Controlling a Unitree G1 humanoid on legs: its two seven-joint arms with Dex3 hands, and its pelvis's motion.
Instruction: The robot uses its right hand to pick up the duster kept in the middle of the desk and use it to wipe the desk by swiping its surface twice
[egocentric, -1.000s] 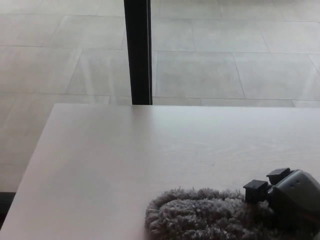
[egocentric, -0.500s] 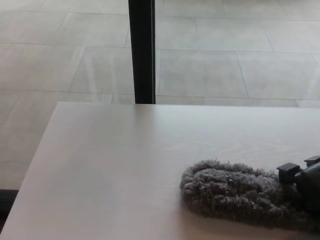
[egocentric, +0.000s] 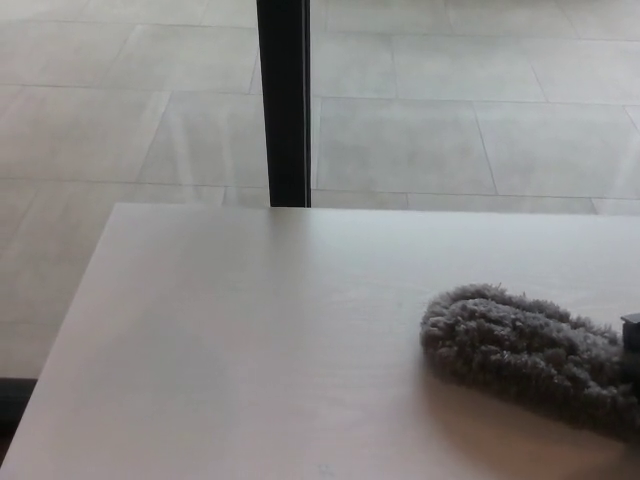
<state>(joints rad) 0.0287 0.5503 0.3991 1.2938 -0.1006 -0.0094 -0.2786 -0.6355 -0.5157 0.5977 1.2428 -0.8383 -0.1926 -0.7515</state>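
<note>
A pale, wood-grained tabletop (egocentric: 250, 340) is seen from above in the head view, filling the lower half of the picture, with its far edge running straight across and its left edge slanting toward the lower left corner. 1 grey, shaggy duster (egocentric: 525, 350) is recorded on the right part of the tabletop, lying flat on the surface, its rounded end directed toward the picture's left and its body running out past the right border. A soft shadow is cast on the tabletop along the duster's near side. At the extreme right border, touching the duster's rear end, a small dark block of the right robot hand (egocentric: 632, 340) is visible; only this sliver is shown, so whether its fingers are spread, pressed together or closed on the duster cannot be told. The left robot hand is not shown anywhere in the picture. Beyond the tabletop, a floor (egocentric: 450, 120) of large, light grey tiles with thin joint lines is noted, taking up the upper half of the picture. 1 black vertical post (egocentric: 284, 100) is seen rising from behind the far edge of the tabletop, left of centre, and running up out of the top border. A dark strip is visible at the lower left corner, below the tabletop's left edge; what it is cannot be made out.
</note>
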